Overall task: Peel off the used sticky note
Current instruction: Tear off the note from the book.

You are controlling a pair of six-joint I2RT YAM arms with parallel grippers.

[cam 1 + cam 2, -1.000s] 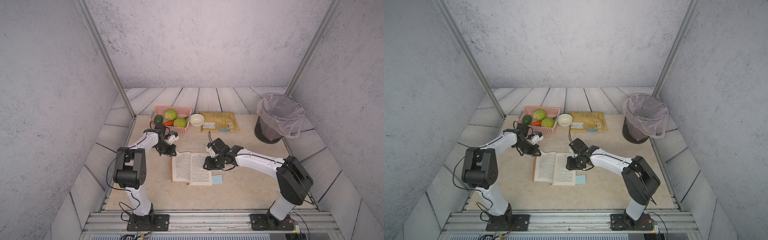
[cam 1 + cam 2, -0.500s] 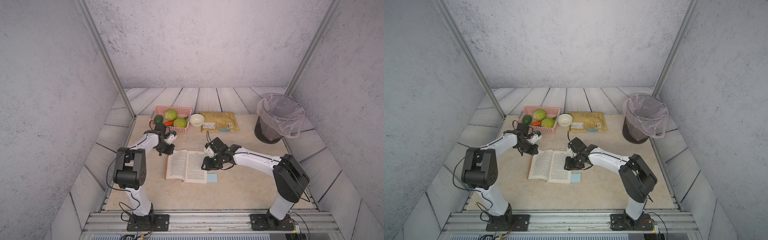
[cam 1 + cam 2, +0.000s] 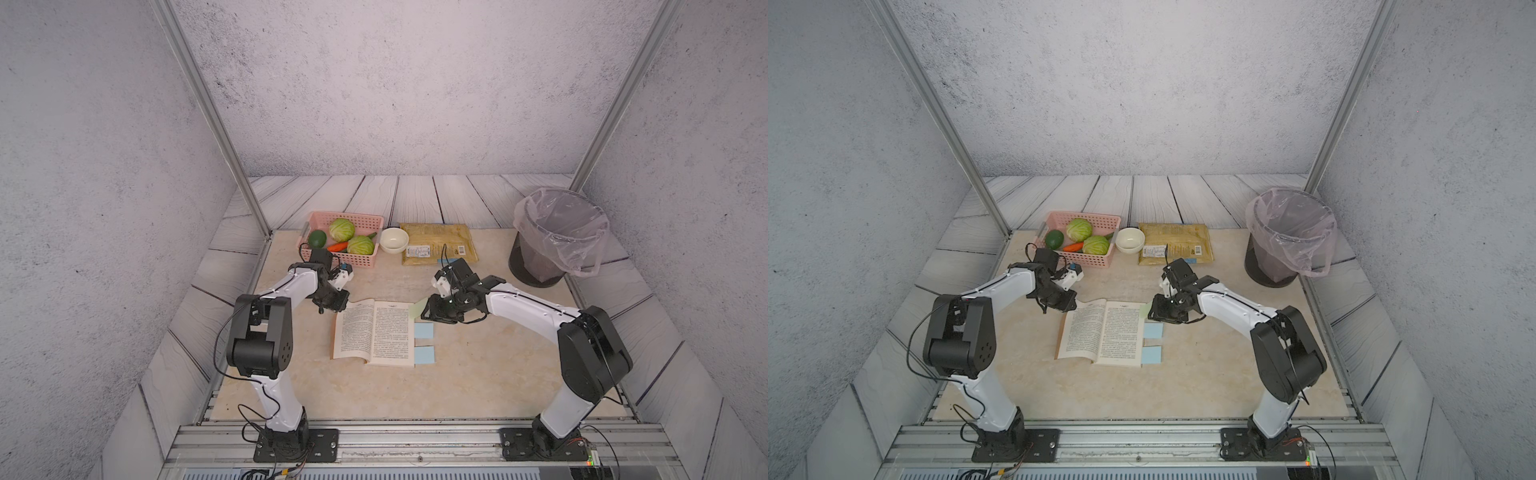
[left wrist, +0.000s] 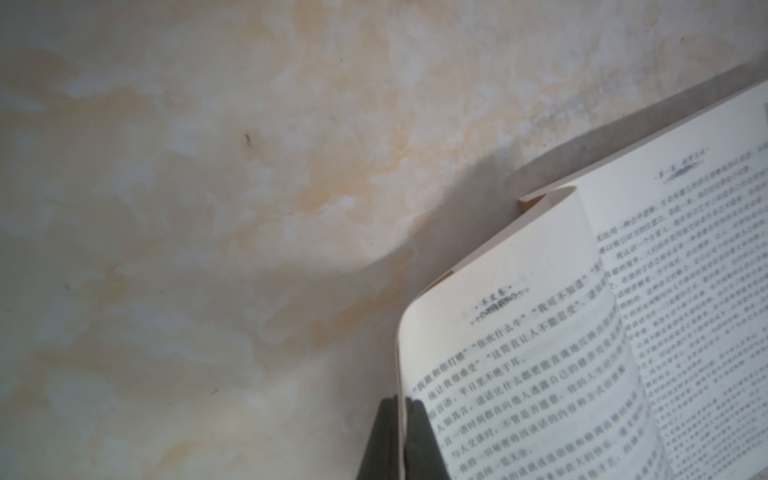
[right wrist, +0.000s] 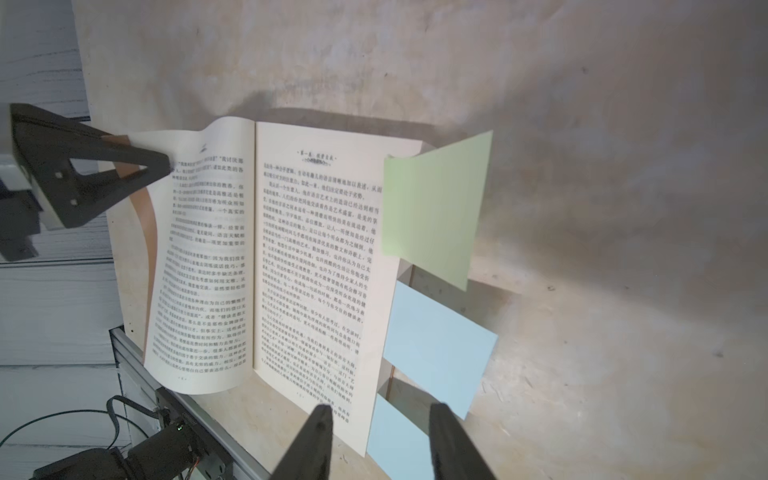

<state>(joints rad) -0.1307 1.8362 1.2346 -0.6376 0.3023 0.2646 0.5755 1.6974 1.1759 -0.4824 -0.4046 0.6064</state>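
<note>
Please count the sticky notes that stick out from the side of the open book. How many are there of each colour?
Green sticky note: 1
Blue sticky notes: 2
Total: 3

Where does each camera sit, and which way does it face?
Top views: high, looking down on the table; both arms show.
Left wrist: on left arm, facing table; its shut jaws pinch a page.
Right wrist: on right arm, facing book and green note; its open jaws show.
Shared: all show the book.
</note>
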